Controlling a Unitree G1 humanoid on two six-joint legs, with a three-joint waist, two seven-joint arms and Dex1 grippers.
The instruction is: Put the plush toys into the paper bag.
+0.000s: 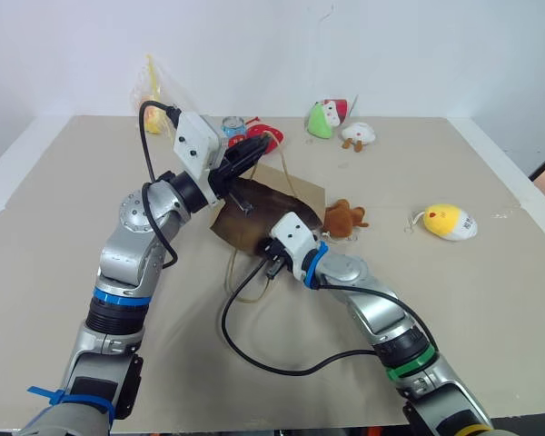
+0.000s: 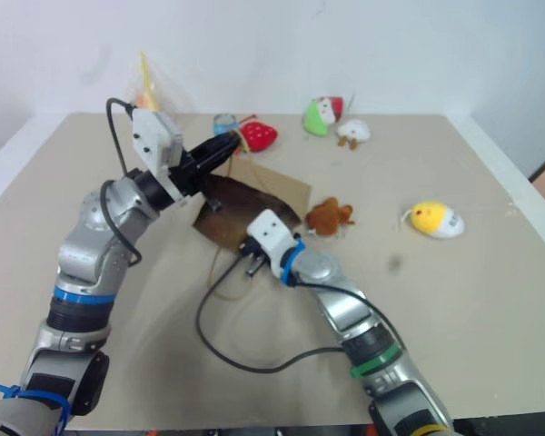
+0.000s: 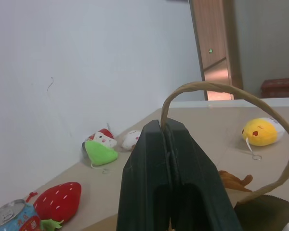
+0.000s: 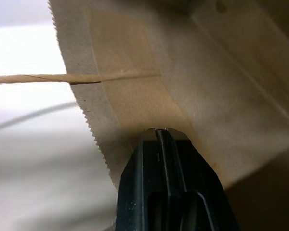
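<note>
The brown paper bag (image 1: pixel 254 216) lies at the table's middle with its mouth lifted. My left gripper (image 1: pixel 257 148) is shut on one cord handle (image 3: pixel 221 89) and holds it above the bag. My right gripper (image 1: pixel 272 264) is shut, its tips against the paper just inside the serrated rim (image 4: pixel 94 130), with nothing seen between the fingers. A brown furry plush toy (image 1: pixel 345 218) lies just right of the bag. A yellow egg-shaped plush toy (image 1: pixel 450 222) lies farther right. A red strawberry plush (image 2: pixel 259 136), a green-and-red plush (image 1: pixel 325 118) and a small white plush (image 1: pixel 357 135) sit at the back.
A printed drink can (image 1: pixel 233 124) stands behind the bag near the strawberry. A clear packet with orange contents (image 1: pixel 152 86) leans at the back left by the wall. The bag's other handle (image 1: pixel 241 272) and my black cables trail over the table in front.
</note>
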